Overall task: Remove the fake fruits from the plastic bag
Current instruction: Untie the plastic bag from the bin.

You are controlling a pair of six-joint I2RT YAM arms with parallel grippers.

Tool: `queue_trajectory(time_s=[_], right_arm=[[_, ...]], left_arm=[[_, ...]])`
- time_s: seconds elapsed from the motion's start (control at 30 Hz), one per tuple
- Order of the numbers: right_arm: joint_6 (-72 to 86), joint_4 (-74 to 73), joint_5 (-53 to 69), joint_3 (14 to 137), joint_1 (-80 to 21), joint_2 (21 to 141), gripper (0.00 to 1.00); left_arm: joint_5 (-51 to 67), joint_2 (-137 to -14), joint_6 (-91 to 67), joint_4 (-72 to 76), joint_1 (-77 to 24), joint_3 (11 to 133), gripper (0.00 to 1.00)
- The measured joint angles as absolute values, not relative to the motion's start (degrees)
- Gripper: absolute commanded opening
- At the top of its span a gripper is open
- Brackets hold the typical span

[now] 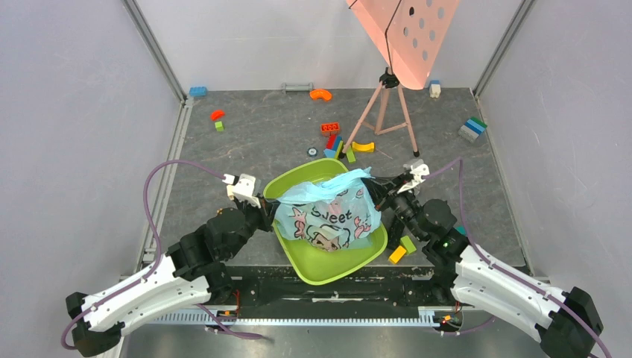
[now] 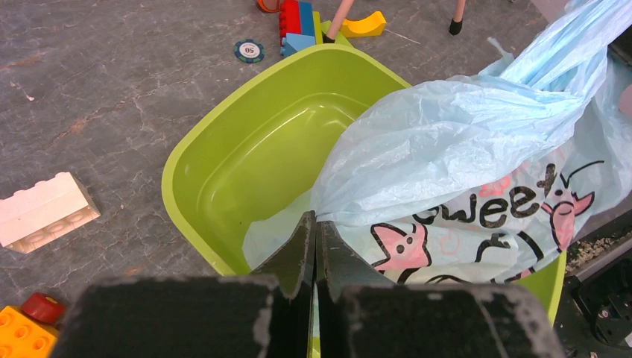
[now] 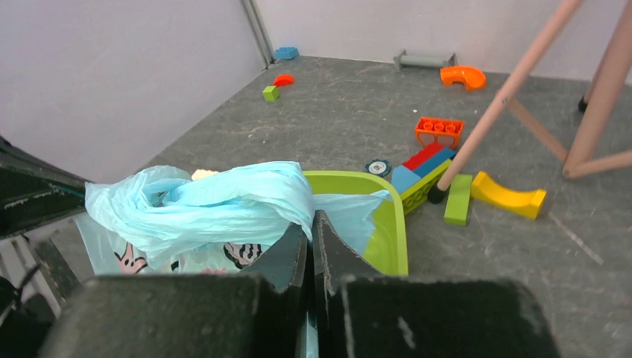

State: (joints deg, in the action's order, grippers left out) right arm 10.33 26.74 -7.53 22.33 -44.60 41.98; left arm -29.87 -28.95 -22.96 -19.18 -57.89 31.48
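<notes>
The light-blue plastic bag [image 1: 328,212] with cartoon prints lies in the lime-green tub [image 1: 328,272], stretched between my two grippers. My left gripper [image 1: 270,215] is shut on the bag's left edge; in the left wrist view a sliver of film sits between its closed fingertips [image 2: 315,220], next to the bag [image 2: 447,149] and the tub wall [image 2: 223,127]. My right gripper [image 1: 377,195] is shut on the bag's right edge, its tips [image 3: 311,220] pinching the film just under the twisted handles of the bag [image 3: 209,201]. The fake fruits are hidden inside the bag.
A pink perforated board on a tripod [image 1: 387,104] stands behind the tub. Toy blocks [image 1: 339,142] lie just beyond the tub's far rim, more [image 1: 402,248] by the right arm. A white block [image 2: 45,209] lies left of the tub. Walls enclose the table.
</notes>
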Motion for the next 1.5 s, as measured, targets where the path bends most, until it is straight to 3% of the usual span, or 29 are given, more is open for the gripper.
queue_trajectory(time_s=[0.27, 0.33, 0.47, 0.53, 0.6, 0.73, 1.13, 1.5], right_arm=[[23.2, 33.2, -13.9, 14.4, -44.6, 39.2, 0.00], [24.9, 33.8, -14.9, 13.8, -44.6, 38.8, 0.00], [27.2, 35.4, -15.6, 12.8, -44.6, 37.9, 0.00], [27.4, 35.6, -15.5, 12.8, -44.6, 37.9, 0.00], [27.4, 35.4, -15.3, 12.8, -44.6, 38.0, 0.00], [27.0, 34.0, -14.4, 13.4, -44.6, 38.6, 0.00], [25.8, 32.1, -10.9, 15.4, -44.5, 39.9, 0.00], [24.8, 29.8, -7.5, 17.1, -44.5, 40.5, 0.00]], left_arm=[[-29.8, -29.4, -23.0, -19.2, -57.9, 31.5, 0.03], [-29.8, -29.5, -23.0, -19.2, -57.9, 31.5, 0.07], [-29.8, -29.6, -23.0, -19.2, -57.9, 31.5, 0.32], [-29.7, -29.9, -22.8, -19.3, -57.9, 31.7, 0.57], [-29.3, -31.1, -22.6, -20.2, -57.9, 33.0, 0.74], [-27.7, -34.3, -19.7, -21.8, -57.9, 38.6, 0.87], [-13.0, -51.7, -4.7, -22.2, -58.4, 54.3, 0.92], [-5.4, -66.9, 4.0, -22.6, -59.9, 64.3, 0.88]])
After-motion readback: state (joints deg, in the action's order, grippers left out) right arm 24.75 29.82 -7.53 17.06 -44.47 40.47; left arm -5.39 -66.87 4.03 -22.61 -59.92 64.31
